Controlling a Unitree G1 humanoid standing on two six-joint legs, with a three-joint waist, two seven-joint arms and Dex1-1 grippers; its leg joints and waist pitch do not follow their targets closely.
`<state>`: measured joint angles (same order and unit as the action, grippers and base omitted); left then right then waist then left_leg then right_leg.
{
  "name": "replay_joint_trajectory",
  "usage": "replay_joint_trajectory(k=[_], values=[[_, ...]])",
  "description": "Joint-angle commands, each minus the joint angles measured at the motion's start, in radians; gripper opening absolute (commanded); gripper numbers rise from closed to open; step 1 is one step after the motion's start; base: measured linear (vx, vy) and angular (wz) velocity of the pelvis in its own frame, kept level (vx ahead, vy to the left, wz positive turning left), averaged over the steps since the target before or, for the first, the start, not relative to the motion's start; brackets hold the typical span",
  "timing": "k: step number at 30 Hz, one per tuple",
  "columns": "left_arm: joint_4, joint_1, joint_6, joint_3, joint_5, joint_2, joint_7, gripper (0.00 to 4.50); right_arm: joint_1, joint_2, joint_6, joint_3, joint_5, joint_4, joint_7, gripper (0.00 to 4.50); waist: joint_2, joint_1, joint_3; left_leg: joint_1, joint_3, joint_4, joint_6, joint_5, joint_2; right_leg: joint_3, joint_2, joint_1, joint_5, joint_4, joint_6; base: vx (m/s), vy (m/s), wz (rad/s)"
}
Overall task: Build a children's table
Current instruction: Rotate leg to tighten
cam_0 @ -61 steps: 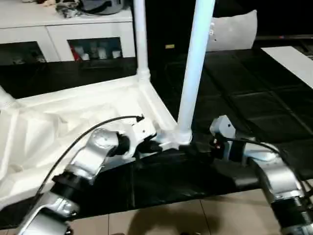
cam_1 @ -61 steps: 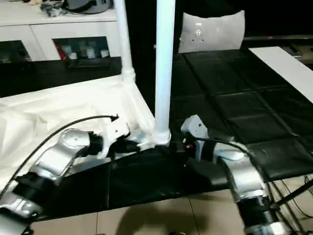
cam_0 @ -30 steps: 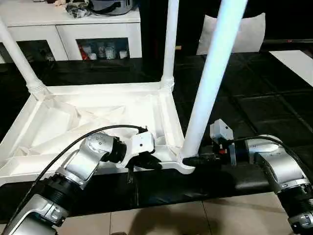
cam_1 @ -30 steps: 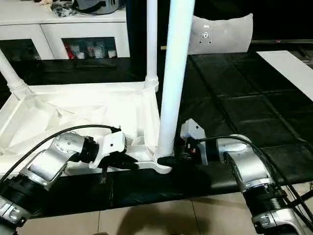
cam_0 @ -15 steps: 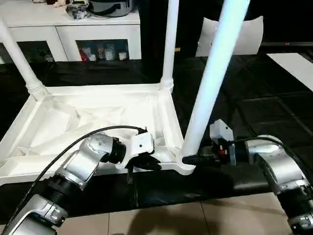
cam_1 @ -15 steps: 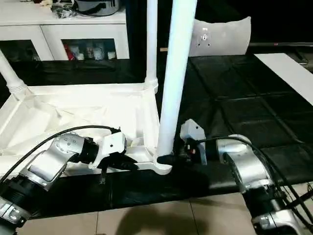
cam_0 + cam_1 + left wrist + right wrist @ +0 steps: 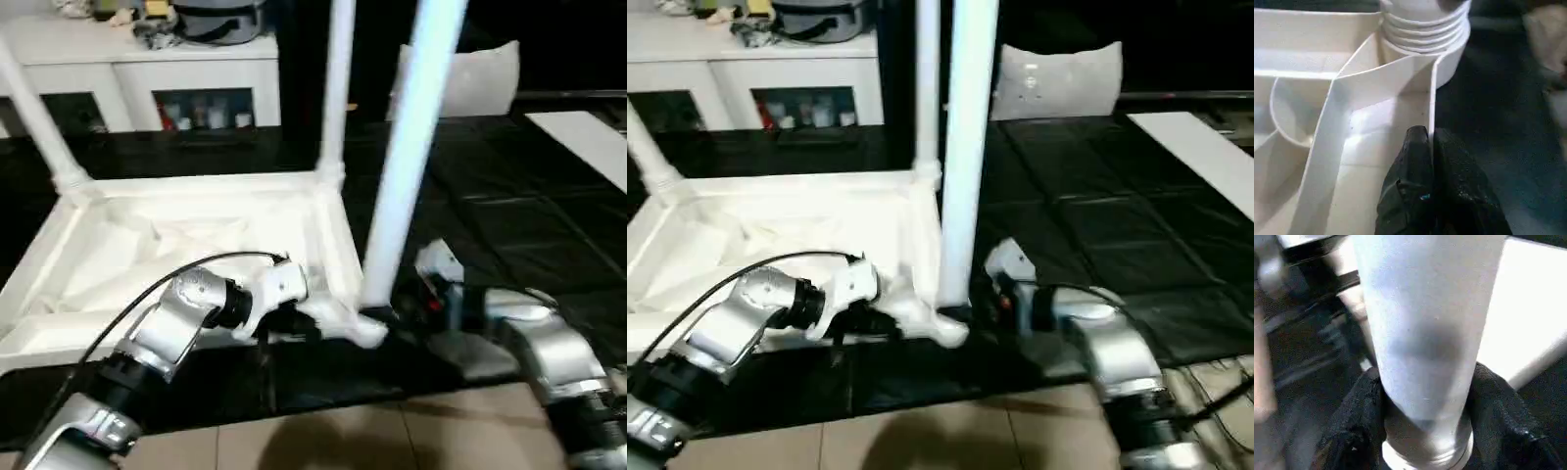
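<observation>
Fingers of our right gripper [image 7: 1422, 431] are clasped around the base of the near leg [image 7: 965, 147], one black pad on each side just above the socket; our left gripper [image 7: 1432, 161] is clenched on the thin side wall of the table [image 7: 176, 245], close to that same corner. We have the table upside down on the black mat [image 7: 1097, 235], ribbed underside up, with three legs in sight: the near one, a far one [image 7: 338, 88] at the right-hand corner behind it, and one [image 7: 39, 117] at the far left. Over the last second the near leg has gone from leaning to nearly upright, and the near corner has stayed at about the same height, while our right jaws have narrowed onto the tube. We judge the leg is being pressed or twisted home in its socket. Behind stand white cabinets [image 7: 137, 69]; a pale panel [image 7: 1205, 147] lies to the right.
</observation>
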<state>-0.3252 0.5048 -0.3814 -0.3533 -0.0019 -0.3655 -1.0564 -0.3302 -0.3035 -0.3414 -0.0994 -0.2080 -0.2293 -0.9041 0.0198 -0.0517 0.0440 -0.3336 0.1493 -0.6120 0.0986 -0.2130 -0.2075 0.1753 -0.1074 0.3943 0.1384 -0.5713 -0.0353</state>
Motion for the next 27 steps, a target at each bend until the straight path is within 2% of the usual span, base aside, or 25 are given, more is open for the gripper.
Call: replay_joint_trajectory(k=[1, 2, 3, 4, 5, 6, 7, 8, 9, 10, 11, 12, 13, 14, 15, 17, 18, 20, 21, 22, 23, 24, 25, 26, 27], values=[[0.035, 0.057, -0.012, 0.034, -0.033, 0.065, 0.08, 0.0, -0.005, 0.056, -0.066, -0.047, -0.015, -0.012, 0.06, 2.04, 0.004, 0.011, -0.055, 0.006, 0.001, 0.061, -0.02, -0.32, 0.001, -0.016, -0.039, -0.043, 0.63, 0.128, 0.025, 0.0, 0.0, 0.0], [0.011, 0.079, -0.034, 0.053, -0.027, 0.102, 0.141, 0.0, -0.026, 0.111, -0.087, -0.039, 0.01, -0.031, 0.156, 2.03, 0.015, 0.031, -0.056, -0.006, -0.013, 0.069, -0.023, -0.364, -0.011, 0.001, -0.039, -0.063, 0.613, 0.131, 0.053, 0.0, 0.0, 0.0], [0.011, 0.079, -0.034, 0.053, -0.027, 0.102, 0.141, 0.0, -0.026, 0.111, -0.087, -0.039, 0.01, -0.031, 0.156, 2.03, 0.015, 0.052, -0.05, -0.007, -0.02, 0.073, -0.027, -0.415, -0.021, 0.015, -0.036, -0.065, 0.605, 0.14, 0.062, 0.0, 0.0, 0.0], [-0.01, 0.097, -0.049, 0.071, -0.024, 0.131, 0.192, 0.0, -0.042, 0.148, -0.097, -0.03, 0.026, -0.048, 0.223, 2.03, 0.022, 0.057, -0.053, -0.001, -0.025, 0.077, -0.026, -0.444, -0.029, 0.017, -0.04, -0.072, 0.589, 0.136, 0.056, 0.0, 0.0, 0.0], [-0.035, 0.12, -0.061, 0.092, -0.021, 0.167, 0.256, 0.0, -0.063, 0.195, -0.104, -0.017, 0.045, -0.071, 0.309, 2.03, 0.026, 0.076, -0.052, -0.018, -0.036, 0.09, -0.021, -0.485, -0.044, 0.011, -0.043, -0.088, 0.544, 0.113, 0.047, 0.0, 0.0, 0.0], [-0.049, 0.135, -0.072, 0.106, -0.018, 0.19, 0.299, 0.0, -0.075, 0.226, -0.112, -0.008, 0.057, -0.083, 0.367, 2.03, 0.028, 0.08, -0.047, -0.022, -0.041, 0.102, -0.018, -0.522, -0.054, 0.01, -0.039, -0.092, 0.542, 0.105, 0.049, 0.0, 0.0, 0.0], [-0.069, 0.153, -0.074, 0.122, -0.013, 0.213, 0.351, 0.0, -0.087, 0.25, -0.11, -0.003, 0.068, -0.096, 0.411, 2.03, 0.029, 0.08, -0.047, -0.021, -0.044, 0.108, -0.014, -0.551, -0.062, 0.001, -0.039, -0.095, 0.528, 0.091, 0.046, 0.0, 0.0, 0.0], [-0.081, 0.163, -0.075, 0.132, -0.009, 0.226, 0.382, 0.0, -0.094, 0.263, -0.108, -0.001, 0.076, -0.103, 0.436, 2.03, 0.015, 0.088, -0.048, -0.004, -0.037, 0.099, -0.007, -0.551, -0.044, -0.015, -0.051, -0.079, 0.547, 0.1, 0.029, 0.0, 0.0, 0.0], [-0.092, 0.175, -0.062, 0.137, -0.004, 0.237, 0.408, 0.0, -0.099, 0.28, -0.112, 0.01, 0.067, -0.112, 0.455, 2.03, 0.0, 0.093, -0.046, 0.017, -0.014, 0.055, -0.007, -0.466, 0.003, 0.012, -0.062, -0.047, 0.673, 0.152, 0.047, 0.0, 0.0, 0.0], [-0.094, 0.178, -0.06, 0.137, -0.002, 0.239, 0.41, 0.0, -0.099, 0.284, -0.111, 0.013, 0.065, -0.113, 0.459, 2.03, 0.0, 0.097, -0.046, 0.016, -0.008, 0.042, -0.013, -0.419, 0.016, 0.026, -0.065, -0.046, 0.7, 0.161, 0.058, 0.0, 0.0, 0.0], [-0.099, 0.184, -0.057, 0.136, 0.002, 0.243, 0.415, 0.0, -0.1, 0.294, -0.107, 0.02, 0.061, -0.116, 0.468, 2.03, 0.003, 0.102, -0.053, -0.008, -0.009, 0.043, -0.031, -0.356, 0.018, 0.03, -0.065, -0.062, 0.685, 0.157, 0.076, 0.0, 0.0, 0.0], [-0.099, 0.184, -0.057, 0.136, 0.002, 0.243, 0.415, 0.0, -0.1, 0.294, -0.107, 0.02, 0.061, -0.116, 0.468, 2.03, 0.003, 0.102, -0.053, -0.008, -0.009, 0.043, -0.031, -0.356, 0.018, 0.03, -0.065, -0.062, 0.685, 0.157, 0.076, 0.0, 0.0, 0.0], [-0.101, 0.189, -0.057, 0.134, 0.006, 0.246, 0.418, 0.0, -0.099, 0.306, -0.107, 0.027, 0.058, -0.115, 0.481, 2.58, 0.014, 0.096, -0.062, -0.017, -0.018, 0.053, -0.039, -0.32, 0.005, 0.017, -0.066, -0.069, 0.607, 0.144, 0.06, 0.051, -0.009, 0.07], [-0.1, 0.189, -0.054, 0.128, 0.013, 0.242, 0.413, 0.0, -0.093, 0.308, -0.103, 0.029, 0.056, -0.107, 0.481, 2.58, 0.012, 0.093, -0.065, -0.03, -0.027, 0.068, -0.046, -0.272, -0.01, -0.002, -0.062, -0.071, 0.464, 0.118, -0.002, 0.065, -0.01, 0.08], [-0.1, 0.189, -0.054, 0.128, 0.013, 0.242, 0.413, 0.0, -0.093, 0.308, -0.103, 0.029, 0.056, -0.107, 0.481, 2.74, 0.011, 0.093, -0.064, -0.038, -0.029, 0.072, -0.051, -0.266, -0.013, -0.004, -0.06, -0.074, 0.439, 0.109, -0.016, 0.0, 0.0, 0.0], [-0.091, 0.178, -0.044, 0.11, 0.022, 0.224, 0.385, 0.0, -0.077, 0.297, -0.088, 0.028, 0.066, -0.088, 0.472, 2.81, 0.012, 0.089, -0.066, -0.036, -0.025, 0.071, -0.059, -0.23, -0.012, -0.015, -0.06, -0.071, 0.391, 0.1, -0.051, 0.028, -0.007, 0.03], [-0.081, 0.165, -0.026, 0.098, 0.025, 0.205, 0.355, 0.0, -0.065, 0.279, -0.064, 0.029, 0.067, -0.077, 0.452, 3.07, 0.008, 0.082, -0.072, -0.043, -0.023, 0.07, -0.076, -0.157, -0.01, -0.026, -0.06, -0.076, 0.322, 0.086, -0.079, 0.057, -0.015, 0.06], [-0.063, 0.141, -0.016, 0.086, 0.022, 0.178, 0.316, 0.0, -0.047, 0.251, -0.027, 0.035, 0.07, -0.054, 0.42, 3.21, 0.012, 0.078, -0.076, -0.047, -0.023, 0.067, -0.092, -0.105, -0.012, -0.033, -0.059, -0.078, 0.257, 0.073, -0.1, 0.027, -0.008, 0.02], [-0.06, 0.138, -0.02, 0.086, 0.02, 0.175, 0.313, 0.0, -0.044, 0.246, -0.023, 0.037, 0.07, -0.049, 0.414, 3.29, 0.013, 0.073, -0.087, -0.052, -0.025, 0.058, -0.125, 0.013, -0.015, -0.039, -0.058, -0.081, 0.104, 0.046, -0.143, 0.0, 0.0, 0.0], [-0.053, 0.125, -0.005, 0.078, 0.017, 0.159, 0.288, 0.0, -0.037, 0.222, -0.01, 0.04, 0.063, -0.037, 0.387, 3.39, 0.01, 0.072, -0.088, -0.056, -0.024, 0.054, -0.139, 0.048, -0.012, -0.041, -0.056, -0.08, 0.06, 0.04, -0.156, 0.0, 0.0, 0.0], [-0.045, 0.113, 0.002, 0.073, 0.015, 0.145, 0.269, 0.0, -0.031, 0.202, 0.002, 0.041, 0.057, -0.028, 0.361, 3.51, 0.009, 0.062, -0.086, -0.053, -0.024, 0.052, -0.163, 0.078, -0.013, -0.043, -0.054, -0.077, 0.022, 0.033, -0.175, 0.0, 0.0, 0.0], [-0.045, 0.113, 0.002, 0.073, 0.015, 0.145, 0.269, 0.0, -0.031, 0.202, 0.002, 0.041, 0.057, -0.028, 0.361, 3.6, 0.008, 0.061, -0.083, -0.055, -0.02, 0.051, -0.175, 0.082, -0.013, -0.044, -0.055, -0.076, 0.022, 0.032, -0.182, 0.0, 0.0, 0.0], [-0.045, 0.113, 0.002, 0.073, 0.015, 0.145, 0.269, 0.0, -0.031, 0.202, 0.002, 0.041, 0.057, -0.028, 0.361, 3.67, 0.008, 0.052, -0.084, -0.052, -0.016, 0.049, -0.183, 0.082, -0.013, -0.046, -0.056, -0.073, 0.032, 0.032, -0.187, 0.0, 0.0, 0.0], [-0.041, 0.106, 0.007, 0.069, 0.014, 0.136, 0.258, 0.0, -0.027, 0.19, 0.01, 0.043, 0.054, -0.022, 0.346, 3.74, 0.008, 0.048, -0.083, -0.053, -0.014, 0.049, -0.183, 0.079, -0.011, -0.047, -0.056, -0.073, 0.043, 0.033, -0.186, 0.0, 0.0, 0.0], [-0.033, 0.083, 0.031, 0.056, 0.012, 0.105, 0.216, 0.0, -0.018, 0.139, 0.03, 0.043, 0.046, -0.009, 0.278, 3.74, 0.006, 0.037, -0.075, -0.05, -0.01, 0.054, -0.164, 0.027, -0.013, -0.045, -0.055, -0.069, 0.136, 0.044, -0.167, 0.0, 0.0, 0.0]])
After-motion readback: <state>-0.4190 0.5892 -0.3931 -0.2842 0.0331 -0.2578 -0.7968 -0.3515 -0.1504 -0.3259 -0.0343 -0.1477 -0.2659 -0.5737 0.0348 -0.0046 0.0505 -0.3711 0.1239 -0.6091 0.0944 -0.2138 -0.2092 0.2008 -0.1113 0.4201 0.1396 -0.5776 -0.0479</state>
